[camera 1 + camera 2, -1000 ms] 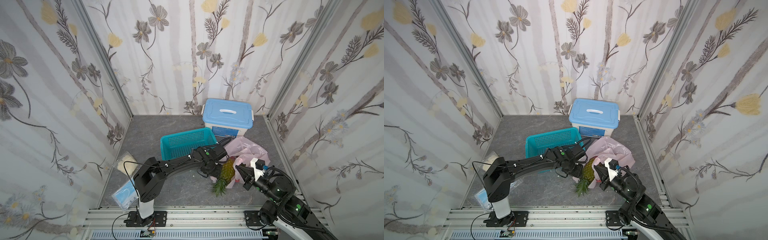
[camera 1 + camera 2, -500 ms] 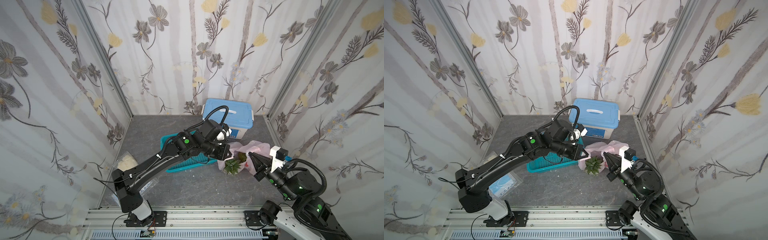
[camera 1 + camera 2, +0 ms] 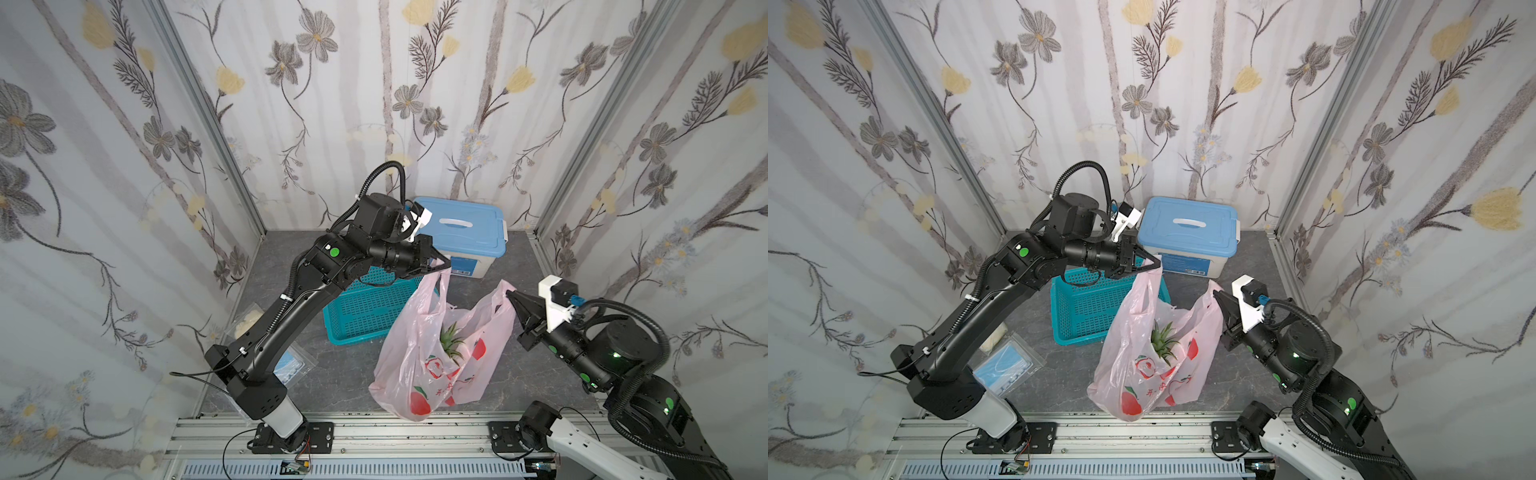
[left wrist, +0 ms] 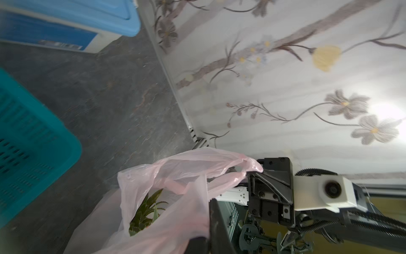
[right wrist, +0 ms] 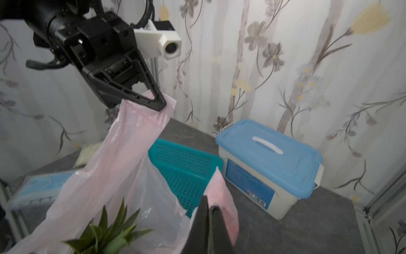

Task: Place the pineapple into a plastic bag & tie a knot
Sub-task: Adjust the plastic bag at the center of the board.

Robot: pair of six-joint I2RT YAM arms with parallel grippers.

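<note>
The pink plastic bag (image 3: 419,374) (image 3: 1142,374) hangs upright above the grey floor, stretched between my two grippers. The pineapple sits inside it, and only its green crown (image 3: 453,343) (image 3: 1165,343) (image 5: 109,233) shows through the bag's mouth. My left gripper (image 3: 444,266) (image 5: 161,105) is raised and shut on one handle loop. Lower down, my right gripper (image 3: 510,294) (image 5: 208,202) (image 4: 248,173) is shut on the other handle. The two handles are held apart, and no knot is in view.
A white box with a blue lid (image 3: 461,237) stands at the back. A teal basket (image 3: 361,307) lies just behind the bag. A packet of blue masks (image 3: 1005,365) and a pouch of white lumps (image 3: 245,324) lie at the left wall. An aluminium rail (image 3: 374,432) runs along the front.
The pineapple lay on the floor by the crumpled bag with both grippers low. Both arms have since risen with the handles, and the bag now hangs with the pineapple inside.
</note>
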